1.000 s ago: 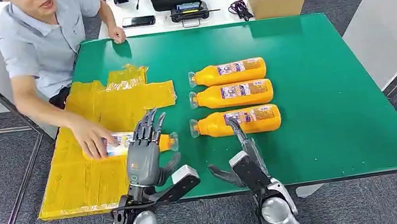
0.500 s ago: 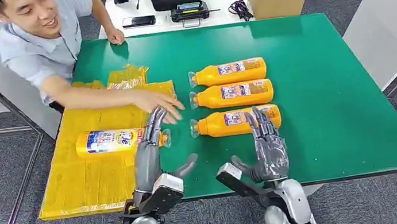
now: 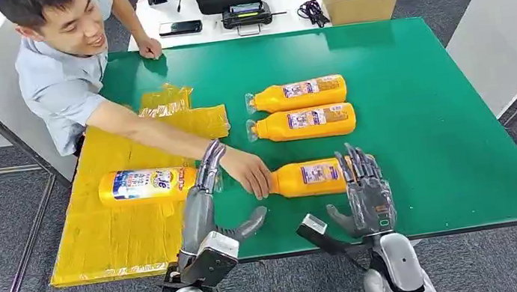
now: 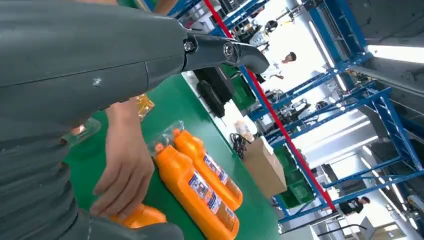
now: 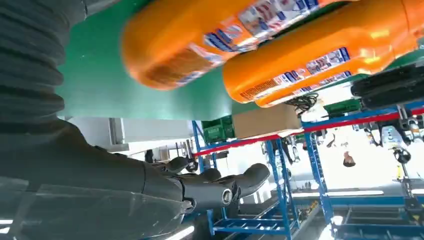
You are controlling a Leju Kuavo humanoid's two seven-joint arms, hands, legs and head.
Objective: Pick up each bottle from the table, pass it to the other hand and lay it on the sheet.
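just beyond right hand (image 3: 368,196) fingertips, nearest bottle (image 3: 312,177), person's hand (image 3: 250,172) on neck

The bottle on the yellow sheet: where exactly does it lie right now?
In the head view the bottle lies on its side on the yellow sheet, left of the left hand.

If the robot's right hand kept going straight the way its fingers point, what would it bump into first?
Most likely the nearest orange bottle. The right hand points up the table with its fingertips right at that bottle's side. A person's hand holds the bottle's cap end. How high the fingers are above it is unclear.
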